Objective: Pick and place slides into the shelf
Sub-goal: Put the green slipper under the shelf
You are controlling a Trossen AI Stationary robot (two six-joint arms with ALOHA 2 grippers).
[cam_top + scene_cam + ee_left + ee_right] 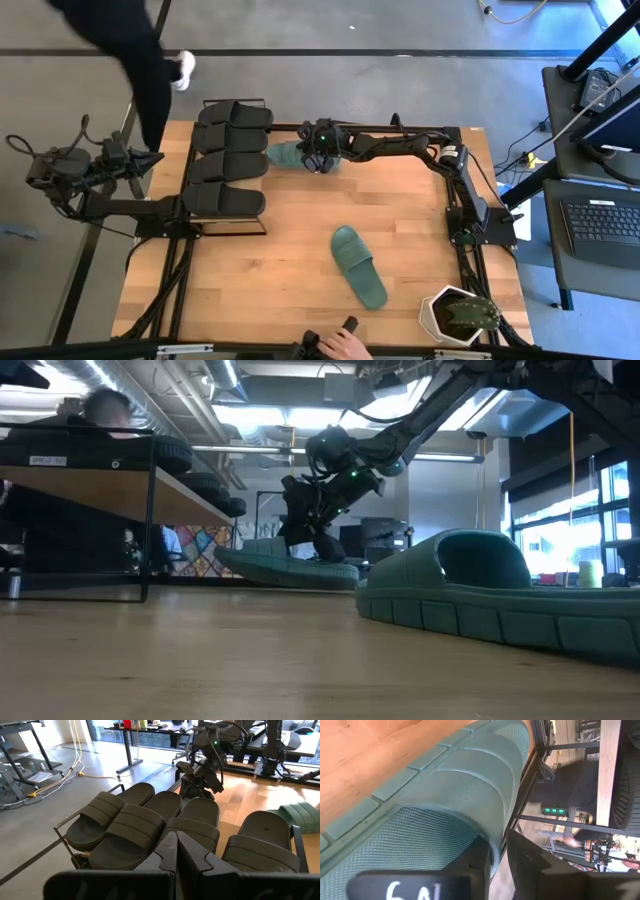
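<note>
The shelf stands at the table's left side, its board carrying several black slides laid side by side on their soles. One teal slide lies sole-down on the table near the middle. The second teal slide is near the far edge, just right of the shelf, and my right gripper is shut on it. My left gripper is shut and holds nothing; it hangs off the table's left edge, facing the black slides. My right gripper has the teal slide by the edge of its wide strap, with one finger on either side of that edge. It comes slanting down from the table's right. In the low view the slide sits tilted, one end raised; whether it is clear of the table I cannot tell.
A potted plant in a white pot stands at the near right corner. A person's hand shows at the near edge, and another person walks past the far left corner. Bare wood lies between the two teal slides.
</note>
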